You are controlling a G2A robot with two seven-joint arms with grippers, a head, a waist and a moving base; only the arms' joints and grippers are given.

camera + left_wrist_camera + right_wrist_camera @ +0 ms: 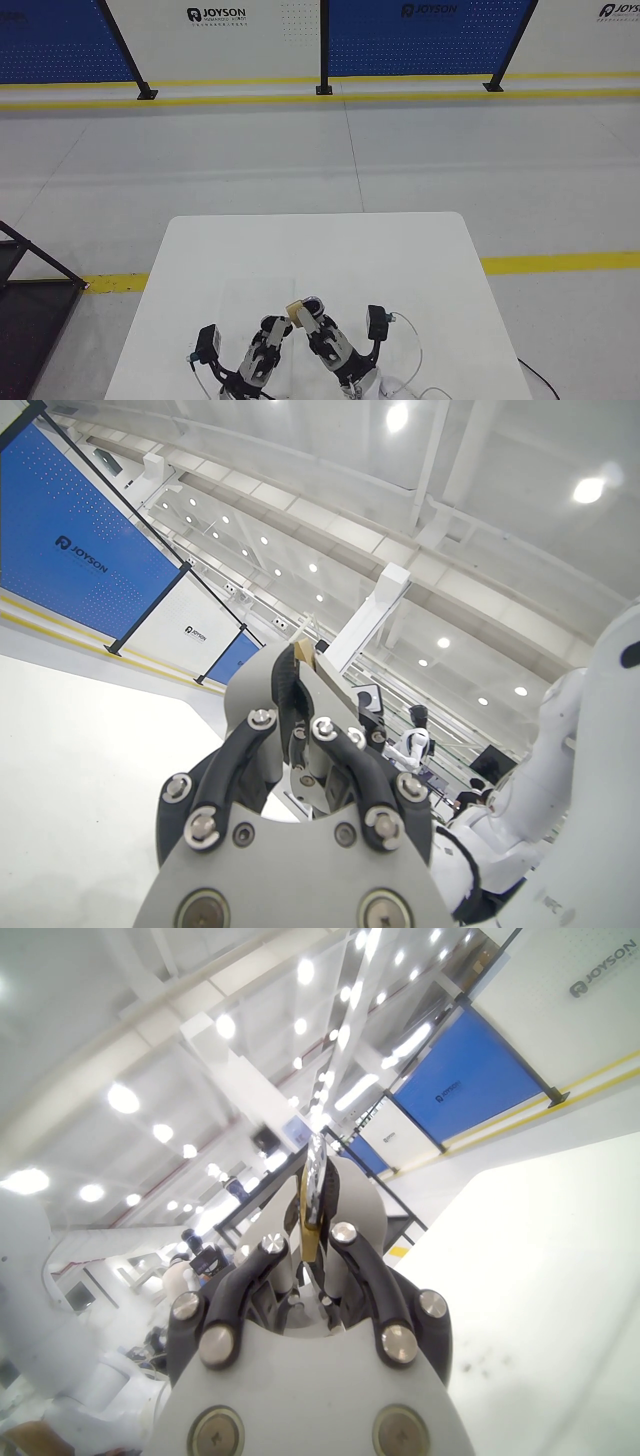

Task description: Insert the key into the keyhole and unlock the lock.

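**Right hand** (320, 1188): you see its grey metal palm plate and black linkage bars closest. Its two grey fingers are closed narrowly on a thin brass-and-silver metal piece (312, 1213). The brass part sits between the fingers, and the shiny silver part stands out past the fingertips. You see it edge-on, so you cannot tell for sure whether it is the lock or the key.

**Left hand** (300, 655): you have the same grey plate and black bars. Its fingers are pressed together, and the right hand's tan-brass piece (302, 648) just shows past the tips, against a black finger pad (286, 680). Most of this piece is hidden, so you cannot tell what it is.

**Placement:** from the top view, you find the left hand (283, 322) and right hand (312, 312) tip to tip over the near middle of the desk. A brass-coloured bit (295, 307) sits where they meet. The right hand carries it.

**White rounded-corner desk** (400, 260): it also shows below each wrist (75, 725) (550, 1238).

**Thin white cable** (412, 345): it loops beside the right arm.

**Surroundings:**
- Blue and white partition panels (420, 35) stand at the far side of the floor.
- A yellow floor line (560, 263) passes behind the desk.
- A black metal frame (30, 262) stands beside the desk.
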